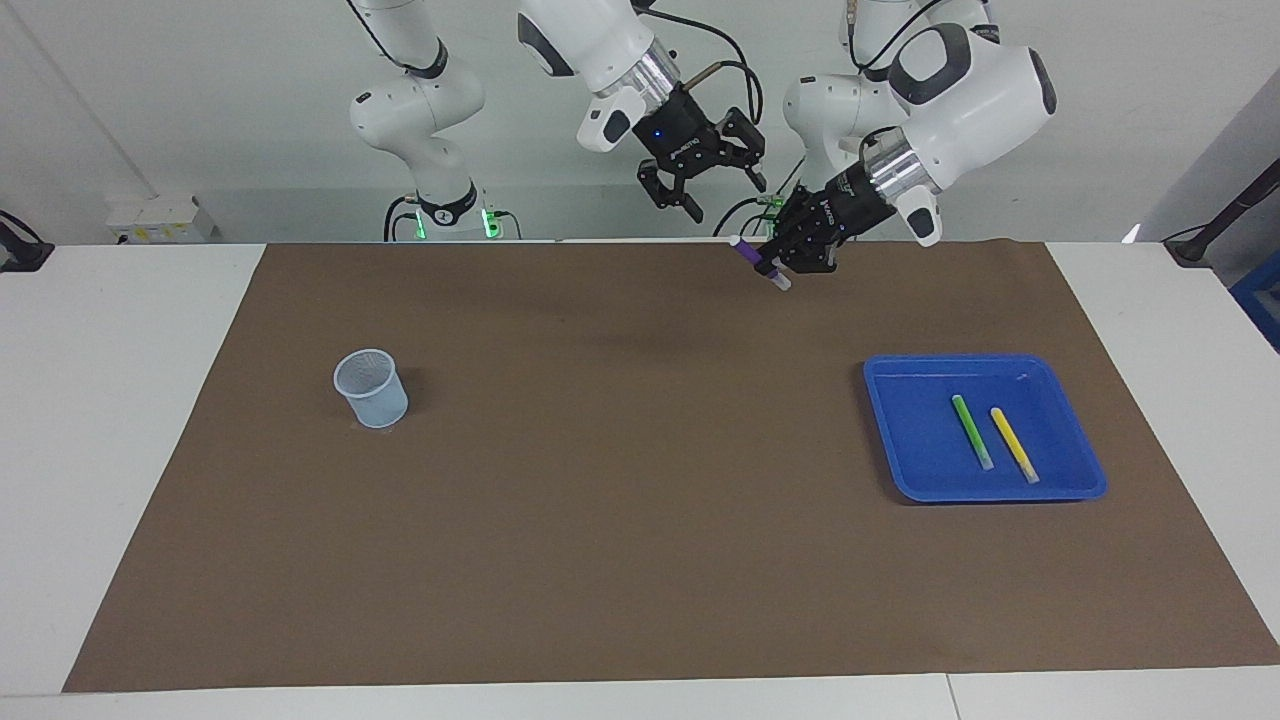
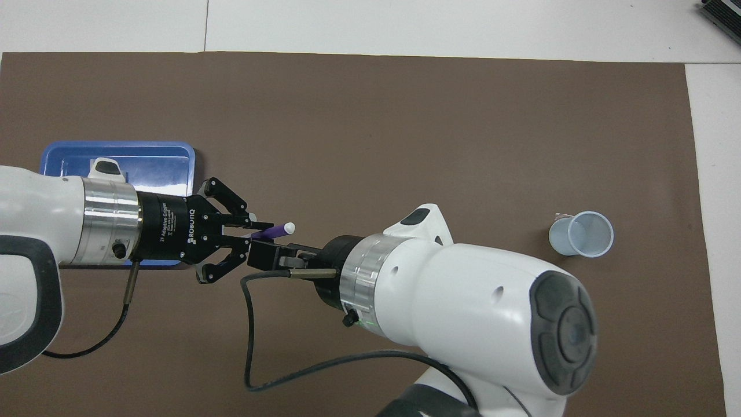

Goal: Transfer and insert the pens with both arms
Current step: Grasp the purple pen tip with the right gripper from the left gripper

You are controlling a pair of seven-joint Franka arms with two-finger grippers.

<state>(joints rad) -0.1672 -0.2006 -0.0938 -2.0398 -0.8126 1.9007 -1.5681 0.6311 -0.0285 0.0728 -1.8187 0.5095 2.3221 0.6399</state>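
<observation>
Purple pen point(image 1: 757, 263) is clamped in the left gripper point(image 1: 778, 270), raised over the brown mat point(image 1: 620, 520). Right gripper point(image 1: 705, 190) hangs close beside it, fingers apart. Green pen point(image 1: 972, 431) and yellow pen point(image 1: 1014, 444) lie in the blue tray point(image 1: 900, 470); the cup point(image 1: 371, 388) stands toward the right arm's end.

Both arms are finished in glossy white shells with dark grey joint caps and polished silver wrist rings. The left gripper point(image 2: 255, 233) and right gripper point(image 1: 715, 180) are black, two-fingered, and lettered in white. Black cables are routed along each wrist; green lights are seen at the bases.
</observation>
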